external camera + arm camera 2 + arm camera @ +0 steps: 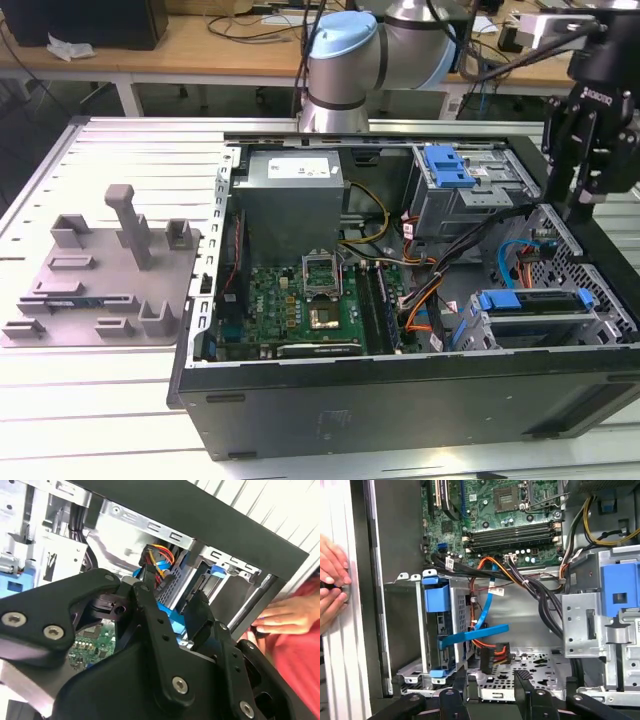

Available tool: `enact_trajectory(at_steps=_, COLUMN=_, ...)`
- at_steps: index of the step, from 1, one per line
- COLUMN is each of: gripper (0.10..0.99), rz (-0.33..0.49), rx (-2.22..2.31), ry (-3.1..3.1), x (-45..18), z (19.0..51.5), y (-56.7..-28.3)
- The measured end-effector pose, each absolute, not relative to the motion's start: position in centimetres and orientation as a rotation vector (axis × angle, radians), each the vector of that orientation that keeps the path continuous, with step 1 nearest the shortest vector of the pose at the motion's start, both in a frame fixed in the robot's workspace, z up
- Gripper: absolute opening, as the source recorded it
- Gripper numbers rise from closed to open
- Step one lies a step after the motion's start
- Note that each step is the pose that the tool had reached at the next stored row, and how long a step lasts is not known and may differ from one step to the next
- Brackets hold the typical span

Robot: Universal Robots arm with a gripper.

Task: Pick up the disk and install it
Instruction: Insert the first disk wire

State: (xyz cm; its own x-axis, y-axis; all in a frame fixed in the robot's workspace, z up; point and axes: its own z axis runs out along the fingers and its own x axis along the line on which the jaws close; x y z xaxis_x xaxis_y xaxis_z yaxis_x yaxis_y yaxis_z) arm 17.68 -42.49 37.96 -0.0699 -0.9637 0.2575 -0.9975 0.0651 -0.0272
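Observation:
The disk point(540, 304), grey metal framed by a blue bracket, lies in the drive cage at the near corner of the open computer case point(400, 390), at the exterior view's right. In the first wrist view the disk point(444, 630) is seen edge-on in that cage, with blue bracket ends above and below. My gripper point(580, 200) hangs above the case's right wall, higher than the disk and behind it. Its black fingers point(456, 690) stand apart with nothing between them; the gripper point(172, 605) is open and touches nothing.
A person's hands are over the table beyond the case's outer edge. Orange and blue cables point(490, 650) run next to the disk. Inside are the motherboard point(300, 300), a grey power supply point(295, 190) and a second cage with a blue tab point(450, 170). A grey fixture plate point(100, 280) lies left.

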Motion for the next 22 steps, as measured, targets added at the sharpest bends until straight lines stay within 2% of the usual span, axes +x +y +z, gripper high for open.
enact_trajectory(at_steps=1, gripper=0.490, rz=0.309, rx=2.009, ry=-2.152, x=17.7, z=37.8, y=-41.8)
enact_trajectory(at_steps=2, gripper=0.416, rz=0.320, rx=2.003, ry=-2.146, x=17.7, z=37.7, y=-41.4)
enact_trajectory(at_steps=13, gripper=0.416, rz=0.435, rx=1.926, ry=-2.084, x=17.4, z=36.5, y=-40.6)
enact_trajectory(at_steps=22, gripper=0.416, rz=0.484, rx=1.868, ry=-2.075, x=17.0, z=35.5, y=-40.2)
